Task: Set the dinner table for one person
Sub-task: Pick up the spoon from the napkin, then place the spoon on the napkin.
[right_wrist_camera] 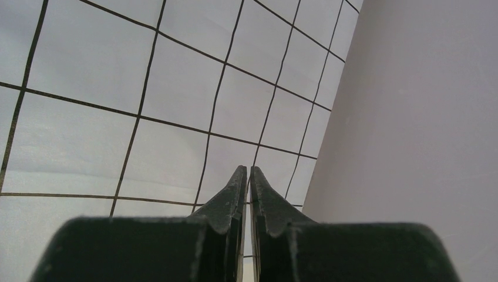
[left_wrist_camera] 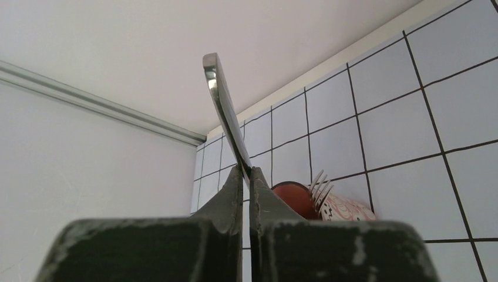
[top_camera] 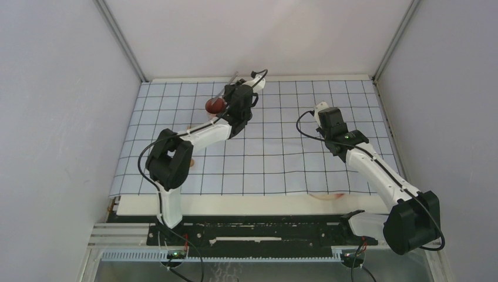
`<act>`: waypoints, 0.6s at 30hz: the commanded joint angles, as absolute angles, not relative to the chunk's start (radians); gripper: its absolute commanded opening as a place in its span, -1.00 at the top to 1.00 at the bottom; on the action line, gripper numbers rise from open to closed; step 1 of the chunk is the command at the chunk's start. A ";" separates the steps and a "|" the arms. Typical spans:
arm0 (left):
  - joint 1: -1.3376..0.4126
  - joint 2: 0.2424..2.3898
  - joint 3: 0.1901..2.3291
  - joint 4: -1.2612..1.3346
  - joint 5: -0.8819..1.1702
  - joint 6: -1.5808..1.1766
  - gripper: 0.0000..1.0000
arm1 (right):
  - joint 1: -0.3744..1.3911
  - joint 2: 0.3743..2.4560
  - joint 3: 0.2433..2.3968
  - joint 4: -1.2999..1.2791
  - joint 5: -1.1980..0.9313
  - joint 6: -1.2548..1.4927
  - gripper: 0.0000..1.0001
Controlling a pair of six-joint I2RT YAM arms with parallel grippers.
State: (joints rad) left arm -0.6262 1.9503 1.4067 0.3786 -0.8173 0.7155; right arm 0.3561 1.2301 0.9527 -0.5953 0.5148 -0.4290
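A: Most of the dinner table (top_camera: 235, 204) is hidden under a pale-blue gridded cloth (top_camera: 282, 147). Only a cream strip shows along the lower edge of the cloth, and a thinner one along the top edge.
B: Which way does it lie?
A: Both strips run left to right across the frame, so its long axis seems to go that way too. It looks plain, smooth and cream-white.
B: And the pincers?
A: The left gripper (left_wrist_camera: 246, 170) is pressed tight on a shiny metal handle (left_wrist_camera: 223, 106), which points to the upper left of the wrist frame. The fingers hide its other end. Fork tines (left_wrist_camera: 320, 187) show beside a red bowl (left_wrist_camera: 293, 200). I cannot tell whether they belong to that handle.
B: The right one?
A: The right gripper (right_wrist_camera: 247, 171) has its jaws almost together, with nothing between them, over the cloth.
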 commanded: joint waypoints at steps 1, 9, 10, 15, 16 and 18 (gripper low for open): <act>-0.623 1.860 1.454 0.372 -0.891 0.755 1.00 | 0.365 1.227 0.994 -0.557 0.521 -0.432 0.77; -0.661 1.852 1.498 0.290 -0.898 0.700 1.00 | 0.367 1.215 0.994 -0.566 0.525 -0.437 0.77; -0.672 1.855 1.504 0.277 -0.901 0.696 1.00 | 0.368 1.214 0.994 -0.566 0.525 -0.440 0.77; -0.721 1.864 1.509 0.266 -0.907 0.696 1.00 | 0.368 1.206 0.994 -0.575 0.523 -0.442 0.77; -0.726 1.868 1.520 0.246 -0.905 0.686 0.99 | 0.368 1.204 0.994 -0.577 0.521 -0.442 0.77; -0.733 1.875 1.546 0.219 -0.907 0.672 0.99 | 0.368 1.203 0.994 -0.578 0.522 -0.443 0.77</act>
